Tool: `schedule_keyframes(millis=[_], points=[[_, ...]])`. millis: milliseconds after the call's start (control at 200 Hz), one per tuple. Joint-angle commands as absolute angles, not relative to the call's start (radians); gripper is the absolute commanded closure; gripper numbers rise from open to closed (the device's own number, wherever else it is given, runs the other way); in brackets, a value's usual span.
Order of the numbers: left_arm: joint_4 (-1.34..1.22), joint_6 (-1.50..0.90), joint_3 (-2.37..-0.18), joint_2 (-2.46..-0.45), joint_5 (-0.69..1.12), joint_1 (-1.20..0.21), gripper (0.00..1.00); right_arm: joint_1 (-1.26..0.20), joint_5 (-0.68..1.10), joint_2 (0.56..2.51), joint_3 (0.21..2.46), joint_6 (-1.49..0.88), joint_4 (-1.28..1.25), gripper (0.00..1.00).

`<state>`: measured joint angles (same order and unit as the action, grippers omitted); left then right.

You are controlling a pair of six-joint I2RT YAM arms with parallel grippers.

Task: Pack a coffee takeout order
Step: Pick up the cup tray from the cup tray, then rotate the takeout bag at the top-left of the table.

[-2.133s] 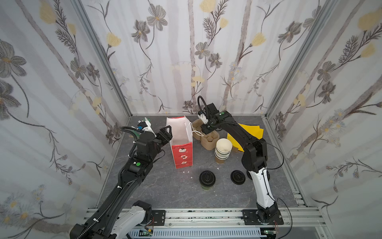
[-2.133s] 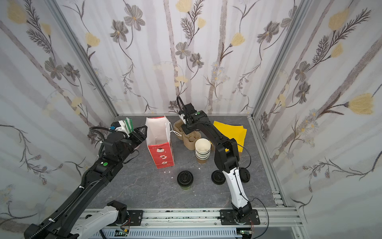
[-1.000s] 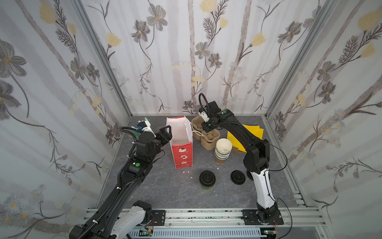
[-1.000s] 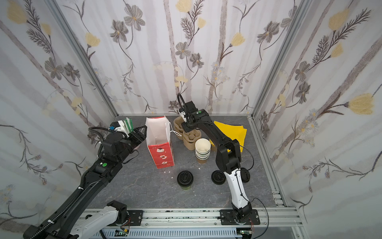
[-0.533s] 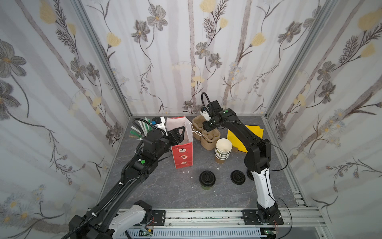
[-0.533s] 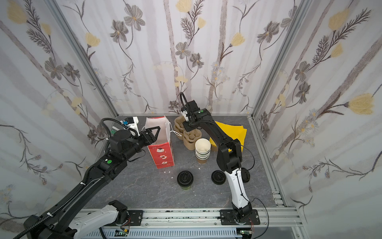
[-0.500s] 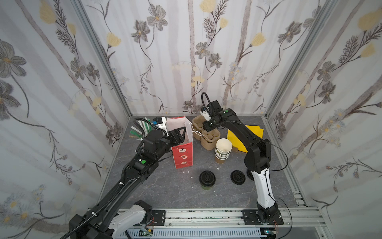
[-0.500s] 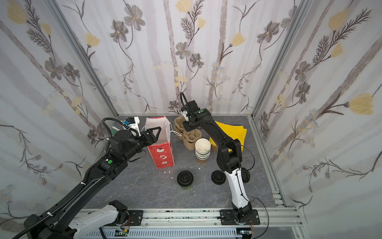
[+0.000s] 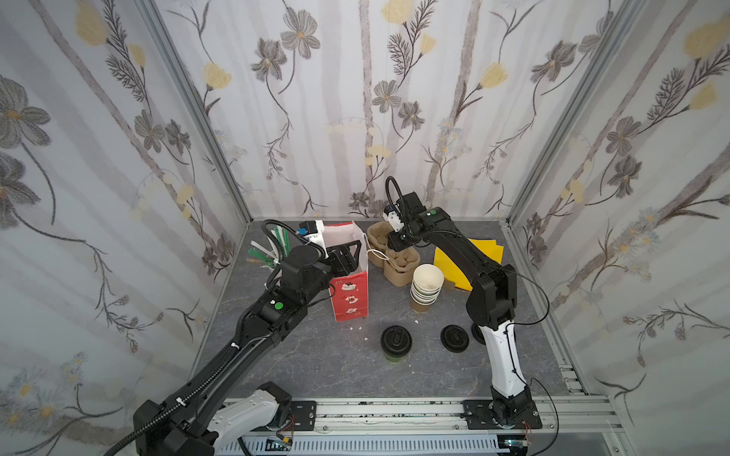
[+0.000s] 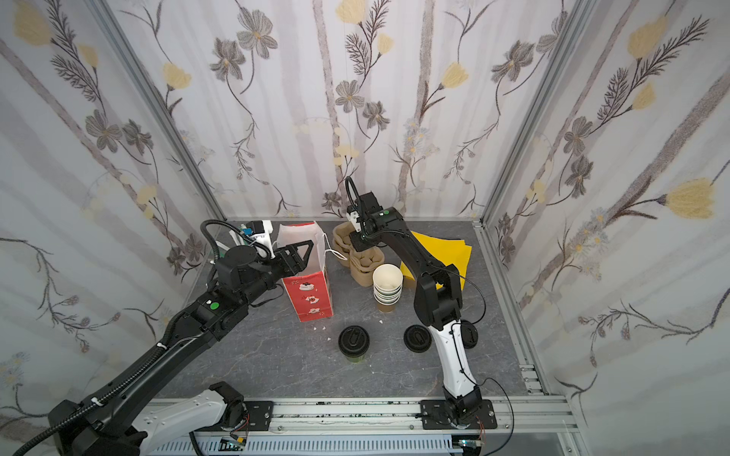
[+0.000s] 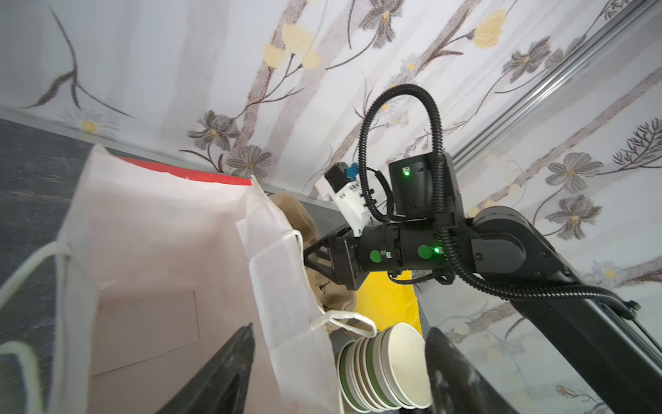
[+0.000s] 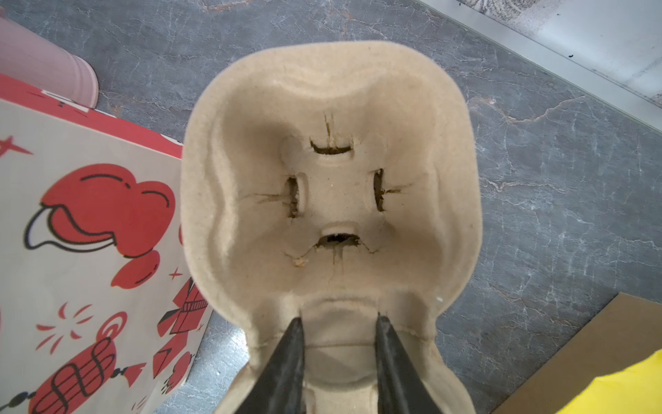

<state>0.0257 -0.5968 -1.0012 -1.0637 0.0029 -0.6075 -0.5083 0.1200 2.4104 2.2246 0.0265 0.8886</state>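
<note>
The tall red-and-white paper bag (image 9: 351, 292) stands left of centre, mouth up. Our left gripper (image 11: 338, 333) is spread wide astride its right wall, one finger inside. Just right of the bag, our right gripper (image 12: 339, 317) pinches the tan moulded-pulp cup carrier (image 12: 333, 200) by its middle ridge; we judge it goes left next. The small green paper cup with round black plastic lid (image 9: 396, 340) stands on the near side, well apart from both.
</note>
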Motion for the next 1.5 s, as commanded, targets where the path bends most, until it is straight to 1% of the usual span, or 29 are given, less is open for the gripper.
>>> schedule_keyframes(millis=[0, 180, 250, 345, 420, 659, 1034, 1189, 1339, 1494], points=[[0.002, -0.560, -1.044, -1.098, -0.062, -0.678, 0.24, -0.508, 0.104, 2.405, 2.229, 0.022, 0.859, 0.68], [0.001, -0.592, -1.100, -1.192, -0.160, -0.839, 0.27, -0.508, 0.123, 2.408, 2.229, 0.013, 0.856, 0.68], [0.000, -0.629, -1.105, -1.221, -0.200, -0.891, 0.32, -0.508, 0.122, 2.407, 2.229, 0.012, 0.856, 0.68], [-0.001, -0.696, -1.088, -1.249, -0.230, -0.929, 0.39, -0.506, 0.123, 2.406, 2.229, 0.009, 0.854, 0.68], [-0.003, -0.735, -1.068, -1.284, -0.229, -0.948, 0.41, -0.505, 0.123, 2.408, 2.229, 0.004, 0.853, 0.68], [-0.002, -0.758, -1.045, -1.390, -0.210, -0.959, 0.42, -0.505, 0.130, 2.405, 2.229, -0.001, 0.851, 0.68], [0.000, -0.742, -0.988, -1.413, -0.410, -0.924, 0.41, -0.505, 0.131, 2.406, 2.229, 0.001, 0.854, 0.68], [0.000, -0.721, -0.971, -1.414, -0.452, -0.905, 0.41, -0.504, 0.132, 2.405, 2.229, 0.001, 0.855, 0.68], [-0.002, -0.706, -0.967, -1.419, -0.428, -0.898, 0.41, -0.504, 0.132, 2.404, 2.229, 0.001, 0.856, 0.68], [-0.003, -0.667, -0.991, -1.445, -0.350, -0.906, 0.37, -0.505, 0.132, 2.409, 2.229, 0.001, 0.856, 0.68]])
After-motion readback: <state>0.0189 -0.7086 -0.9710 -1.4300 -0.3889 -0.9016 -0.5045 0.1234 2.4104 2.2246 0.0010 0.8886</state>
